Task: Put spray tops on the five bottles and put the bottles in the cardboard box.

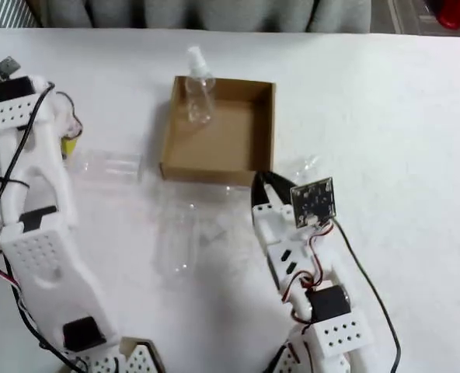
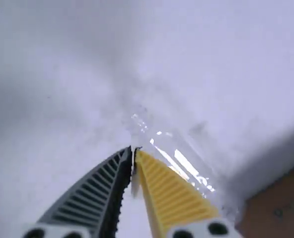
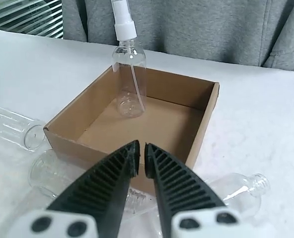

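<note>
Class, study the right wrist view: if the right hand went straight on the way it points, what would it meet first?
Most likely the near wall of the cardboard box, which stands just ahead of the right hand; depth is hard to judge.

Left wrist view cuts off the cardboard box (image 2: 278, 208); blurred shape, probably a bottle (image 2: 186, 163).

The bottle (image 3: 129, 79) is clear glossy plastic, the cardboard box (image 3: 177, 89) matt brown, the table (image 1: 385, 109) smooth white.
</note>
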Controlling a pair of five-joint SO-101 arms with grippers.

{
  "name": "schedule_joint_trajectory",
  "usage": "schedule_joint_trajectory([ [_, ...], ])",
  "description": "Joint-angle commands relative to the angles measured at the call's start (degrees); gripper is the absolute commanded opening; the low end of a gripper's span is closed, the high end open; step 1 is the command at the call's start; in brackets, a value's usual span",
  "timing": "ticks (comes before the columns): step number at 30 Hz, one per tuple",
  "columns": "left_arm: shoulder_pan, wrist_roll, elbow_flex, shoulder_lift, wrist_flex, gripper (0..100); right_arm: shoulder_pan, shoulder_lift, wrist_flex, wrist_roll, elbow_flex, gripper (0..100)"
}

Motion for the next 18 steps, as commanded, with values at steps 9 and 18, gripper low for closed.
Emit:
schedule_joint_trajectory([
  [9, 4.44, -0.35, -2.99, -1.71, 5.71, 2, -0.66, -1.01, -1.36, 0.79, -0.79, 1.6],
  [18, 5.49, -5.19, 3.16, -13.67, 8.88, 2, -0.66, -0.92, -1.36, 0.88, -0.79, 1.7],
])
